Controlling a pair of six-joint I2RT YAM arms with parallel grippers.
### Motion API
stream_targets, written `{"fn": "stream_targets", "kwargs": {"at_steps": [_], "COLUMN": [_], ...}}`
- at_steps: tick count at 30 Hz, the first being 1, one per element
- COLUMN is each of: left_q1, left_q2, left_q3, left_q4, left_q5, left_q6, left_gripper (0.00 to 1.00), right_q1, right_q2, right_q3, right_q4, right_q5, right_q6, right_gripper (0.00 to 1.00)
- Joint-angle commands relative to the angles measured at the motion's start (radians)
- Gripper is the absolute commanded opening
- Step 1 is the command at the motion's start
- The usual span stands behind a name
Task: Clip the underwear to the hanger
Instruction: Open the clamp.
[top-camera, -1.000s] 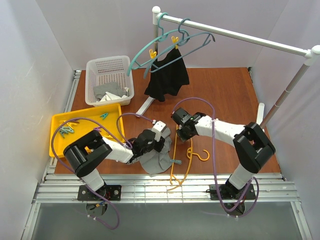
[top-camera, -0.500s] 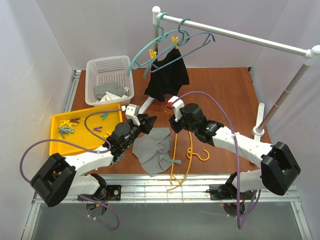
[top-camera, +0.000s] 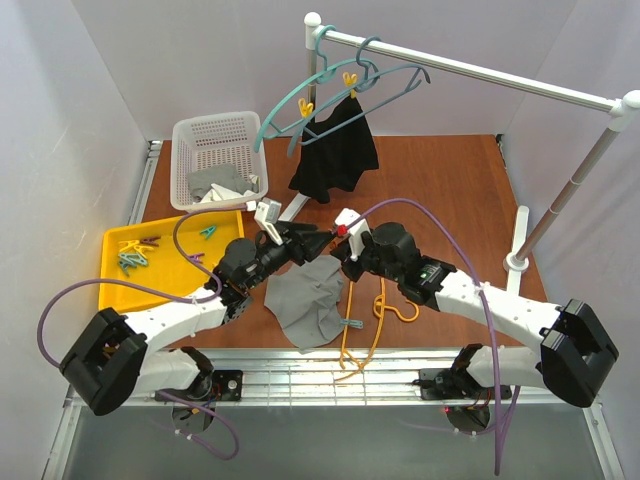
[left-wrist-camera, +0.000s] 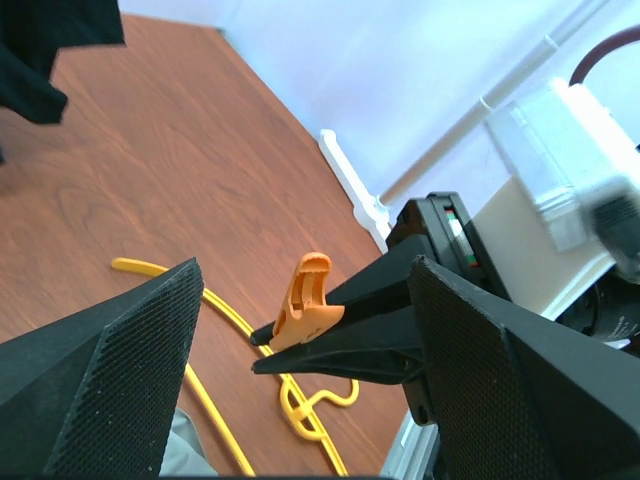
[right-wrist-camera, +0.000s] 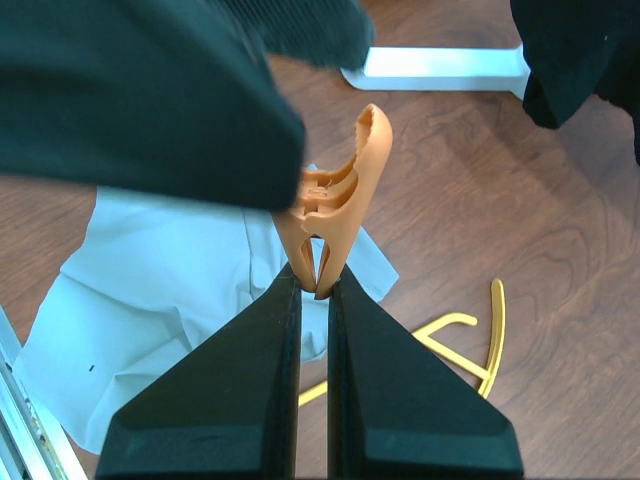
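On the bench (top-camera: 440, 190) the grey underwear (top-camera: 310, 300) lies flat just beside the yellow hanger (top-camera: 346, 340). The left claw (top-camera: 305, 238) is spread. The right claw (top-camera: 343, 250) pinches an orange clip (right-wrist-camera: 335, 215) only by its tip, so the clip may twist out.

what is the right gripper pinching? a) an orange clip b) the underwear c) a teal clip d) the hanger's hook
a: in the right wrist view the right gripper is shut on the lower end of the orange clip, which sticks out past its fingertips.
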Motion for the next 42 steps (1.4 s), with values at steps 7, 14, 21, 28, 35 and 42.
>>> {"fn": "stream_targets", "kwargs": {"at_steps": [7, 14, 21, 28, 35, 42], "left_q1": [-0.031, -0.04, -0.042, -0.04, -0.034, -0.019], "left_q2": [0.043, 0.052, 0.087, 0.067, -0.074, -0.076], "left_q3": [0.074, 0.084, 0.082, 0.041, -0.047, -0.149], "left_q4": [-0.108, -0.15, -0.121, -0.059, -0.019, 0.307], "left_q5": [-0.007, -0.083, -0.09, -0.098, -0.103, 0.068], "left_q6": [-0.007, 0.019, 0.022, 0.018, -0.019, -0.044], "left_gripper": [0.77, 0.64, 0.15, 0.0, 0.0, 0.0], "right_q1": [0.029, 0.061, 0.078, 0.081, 0.08, 0.073], "right_q2": [-0.005, -0.047, -0.082, -0.136, -0.246, -0.332], "right_q3": [0.001, -0.022, -0.043, -0.066, -0.101, -0.186], "right_q4": [0.093, 0.11, 0.118, 0.118, 0.128, 0.349], "right_q5": [-0.033, -0.019, -0.023, -0.007, 0.104, 0.178], "right_q6": [-0.024, -0.027, -0.028, -0.024, -0.048, 0.105], "right_gripper": [0.01, 0.01, 0.01, 0.12, 0.98, 0.99]}}
